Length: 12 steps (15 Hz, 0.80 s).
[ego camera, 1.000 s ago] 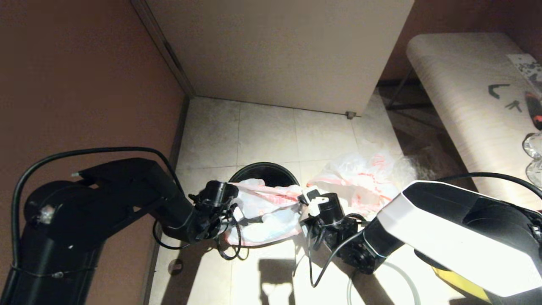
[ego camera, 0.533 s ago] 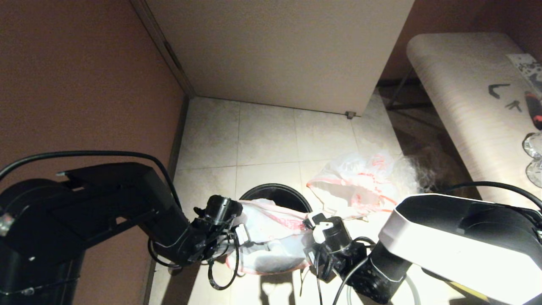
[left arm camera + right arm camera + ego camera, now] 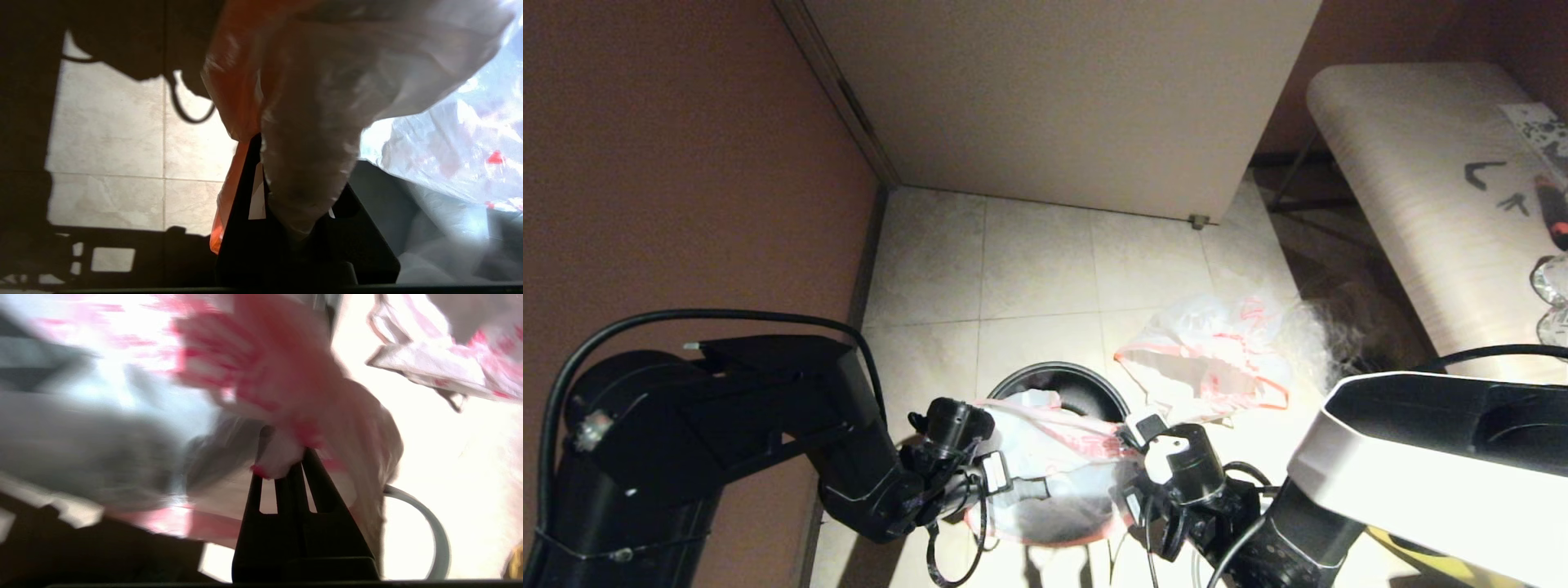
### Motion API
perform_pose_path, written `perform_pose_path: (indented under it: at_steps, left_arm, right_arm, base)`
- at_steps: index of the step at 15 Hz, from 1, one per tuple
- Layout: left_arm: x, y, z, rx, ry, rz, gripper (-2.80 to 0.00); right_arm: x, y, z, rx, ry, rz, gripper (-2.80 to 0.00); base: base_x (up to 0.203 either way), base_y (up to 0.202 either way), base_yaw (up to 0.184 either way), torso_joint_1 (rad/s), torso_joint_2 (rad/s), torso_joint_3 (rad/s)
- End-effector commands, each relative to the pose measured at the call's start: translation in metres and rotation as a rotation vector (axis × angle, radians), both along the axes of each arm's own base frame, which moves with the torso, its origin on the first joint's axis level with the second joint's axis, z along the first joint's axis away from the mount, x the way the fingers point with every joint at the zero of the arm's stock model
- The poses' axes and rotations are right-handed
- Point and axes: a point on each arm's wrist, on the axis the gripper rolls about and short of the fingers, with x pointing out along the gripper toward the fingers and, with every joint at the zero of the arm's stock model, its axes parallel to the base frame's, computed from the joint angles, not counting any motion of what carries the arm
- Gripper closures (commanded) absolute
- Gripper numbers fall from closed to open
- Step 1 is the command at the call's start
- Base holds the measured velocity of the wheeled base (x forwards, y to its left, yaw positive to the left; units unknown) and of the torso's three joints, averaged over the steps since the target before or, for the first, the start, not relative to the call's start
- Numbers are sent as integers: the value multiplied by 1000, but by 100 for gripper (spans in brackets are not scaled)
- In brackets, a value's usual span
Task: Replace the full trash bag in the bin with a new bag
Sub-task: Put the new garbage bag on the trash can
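The full trash bag (image 3: 1054, 457), translucent white with red-orange edging, hangs stretched between my two grippers just in front of the bin (image 3: 1086, 380), a small round black wastebasket on the tiled floor. My left gripper (image 3: 1013, 487) is shut on a bunched edge of the full trash bag (image 3: 302, 171). My right gripper (image 3: 1134, 441) is pinched shut on the opposite red-printed edge of the bag (image 3: 282, 455). The new bag (image 3: 1205, 359) lies limp on the floor to the right of the bin, and its edge (image 3: 433, 367) also shows in the right wrist view.
A brown wall (image 3: 686, 163) runs close along the left. A beige panel (image 3: 1062, 106) closes the back. A pale table (image 3: 1421, 188) with small items stands at the right. A grey ring (image 3: 433, 522) lies on the floor by my right arm.
Both grippers have drawn toward me with the full trash bag between them. The bin's rim now shows nearer to me than before. The new bag has barely shifted.
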Motion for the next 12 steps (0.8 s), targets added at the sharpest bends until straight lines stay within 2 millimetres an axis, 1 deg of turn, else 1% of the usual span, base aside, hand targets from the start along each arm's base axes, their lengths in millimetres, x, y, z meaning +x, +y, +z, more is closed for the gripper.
perform_pose_path:
  at_steps: [1,3,4,7,10,11,12]
  left_arm:
    - [4,-1,-3,-2,-4,8,0]
    - [6,-2,-1,-8,-12,11,0]
    - [6,-2,-1,-9,-15,9,0]
    - [10,-5,0,-11,-26,5,0]
    - [16,-8,0,-16,-37,1,0]
    - [17,-8,0,-18,-41,3,0]
    - [18,-8,-1,-20,-43,4,0]
  right_arm:
    - [-18,-7,34,30,-25,29,0]
    - [-31,-4,42,27,-14,73,0]
    - [-29,-1,41,25,-12,77,0]
    - [-15,14,31,17,-21,85,0]
    - [2,31,26,22,-33,86,0]
    - [11,32,24,22,-39,75,0]
    - [22,26,19,4,-38,54,0]
  base:
    - [0,0,0,0,0,0]
    - [0,0,0,0,0,0]
    - [0,0,0,0,0,0]
    - [0,0,0,0,0,0]
    - [0,0,0,0,0,0]
    - [0,0,0,0,0,0]
    - [0,0,0,0,0,0]
